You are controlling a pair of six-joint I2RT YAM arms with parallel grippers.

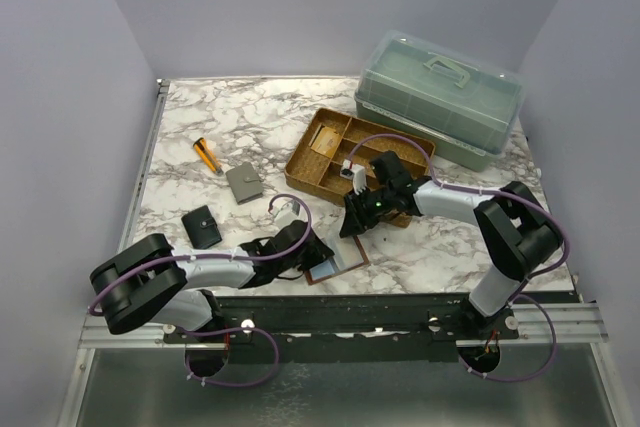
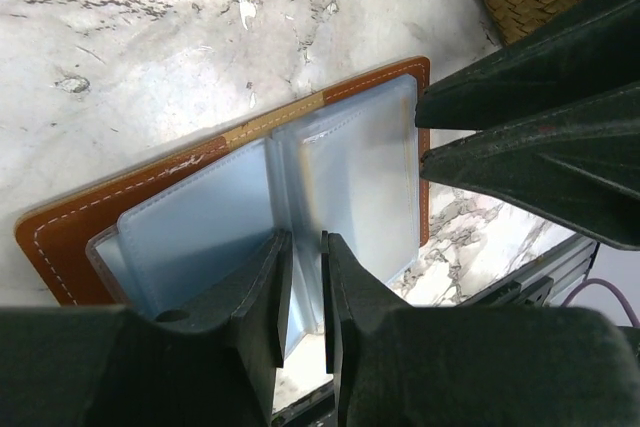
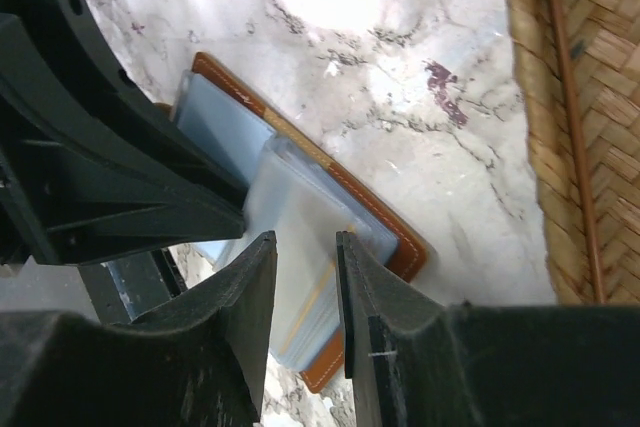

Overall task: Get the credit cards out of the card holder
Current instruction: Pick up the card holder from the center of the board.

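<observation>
**A:** What is in view, from left to right?

**B:** Two black robot arms reach over a white, grey-veined marble tabletop [image 1: 250, 107]. The left pincer [image 2: 304, 243] is down on the small reddish-brown leather card holder [image 2: 60, 237]. The holder lies open and flat directly beneath it, with its frosted light-blue plastic sleeves [image 2: 200, 222] facing up. The left jaws stand a thin slit apart and a sleeve edge shows in the slit. I cannot tell whether they pinch it.

**A:** And the other arm?

**B:** The right pincer [image 3: 305, 239] is over the holder's far half, near the left pincer's tips. Its jaws are set a little wider, with a sleeve below the gap (gripped or only straddled, I cannot tell). Just behind it is the rim of a brown woven tray [image 3: 590, 97].

**A:** Where are the thin tan-gold credit cards?

**B:** I see none loose on the marble near either pincer. A tan streak [image 3: 308, 299] shows through the sleeve under the right jaws, and it may be a card's edge.

**A:** Which step is this?

**B:** My judgement is that this is the extraction itself. The left pincer steadies the holder while the right goes for a card. Next, the right jaws need to find the sleeve's open mouth and close on the card alone, not the plastic. Then they draw it out along the sleeve while the left pincer keeps the holder down.
</observation>
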